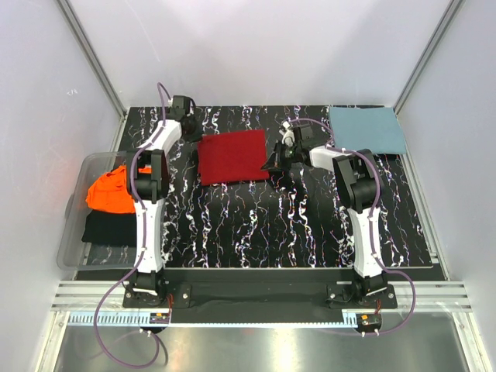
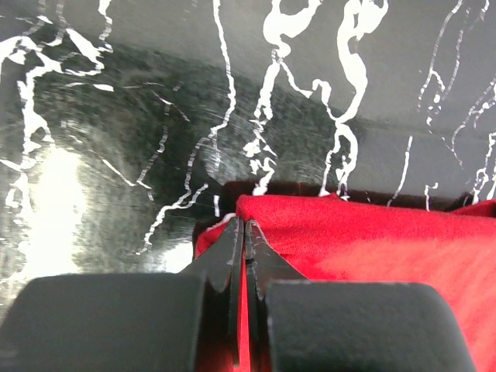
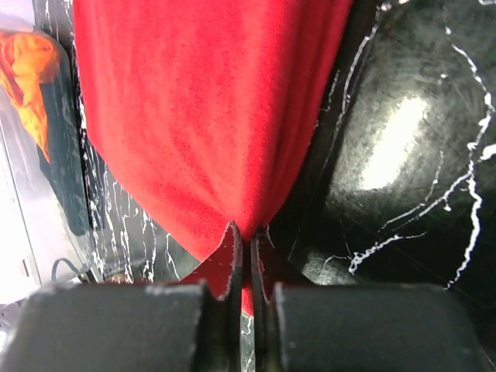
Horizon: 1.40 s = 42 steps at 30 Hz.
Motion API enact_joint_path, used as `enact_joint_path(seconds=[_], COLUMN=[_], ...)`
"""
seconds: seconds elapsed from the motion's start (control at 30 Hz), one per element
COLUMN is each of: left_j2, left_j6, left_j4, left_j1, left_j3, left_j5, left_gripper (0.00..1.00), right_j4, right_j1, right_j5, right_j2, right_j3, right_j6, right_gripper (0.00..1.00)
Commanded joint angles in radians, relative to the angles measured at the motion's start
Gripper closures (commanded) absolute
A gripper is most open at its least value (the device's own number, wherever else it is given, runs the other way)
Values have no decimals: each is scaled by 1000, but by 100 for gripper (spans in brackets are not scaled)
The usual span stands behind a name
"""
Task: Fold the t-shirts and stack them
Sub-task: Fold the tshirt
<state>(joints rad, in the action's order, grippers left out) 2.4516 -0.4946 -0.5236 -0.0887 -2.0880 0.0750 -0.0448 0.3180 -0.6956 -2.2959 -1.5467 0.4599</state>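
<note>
The deep red t-shirt [image 1: 232, 156] lies folded into a rectangle at the back middle of the black marbled table. My left gripper [image 1: 191, 128] is shut on its far left corner; the red cloth [image 2: 364, 240] shows pinched between the fingers. My right gripper [image 1: 273, 163] is shut on its right edge, and the red cloth [image 3: 194, 116] fans out from the pinch. The teal-blue t-shirt [image 1: 366, 129] lies folded flat at the back right corner. The orange t-shirt [image 1: 111, 190] lies crumpled in the bin at the left and also shows in the right wrist view [image 3: 27, 74].
A clear plastic bin [image 1: 74, 232] stands on the table's left side, holding the orange shirt and a black garment [image 1: 111, 228] under it. The table [image 1: 263, 225] is black with white veins. White enclosure walls surround it.
</note>
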Motion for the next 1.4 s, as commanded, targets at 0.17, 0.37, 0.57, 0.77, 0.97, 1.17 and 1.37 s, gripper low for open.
enact_joint_path(seconds=[0.17,0.37,0.57,0.77,0.97,1.17,1.37], left_j2=[-55,-167,-218,-243,-212,-168,-129], left_j6=[-21,-59,-47,-13,31,47,65], left_j4=[28,56,70,66,57,50,37], left_j1=[11,-19,-65,-65,-62,-62,-62], left_j3=[2,189,318,347,329,310,269], left_j5=[52,198,272,275,255,255,244], left_gripper=[100,100,100,100,100,100,100], right_j4=[37,37,68,68,68,72,74], right_j1=[7,50,64,38,-74,-128,-149], right_j5=[123,172,240,245,170,65,9], right_j2=[123,298,421,414,311,193,113], right_j3=[160,458,582,525,407,252,130], right_j6=[69,146,174,152,125,71,71], right_gripper=[100,98,71,46,42,42,42])
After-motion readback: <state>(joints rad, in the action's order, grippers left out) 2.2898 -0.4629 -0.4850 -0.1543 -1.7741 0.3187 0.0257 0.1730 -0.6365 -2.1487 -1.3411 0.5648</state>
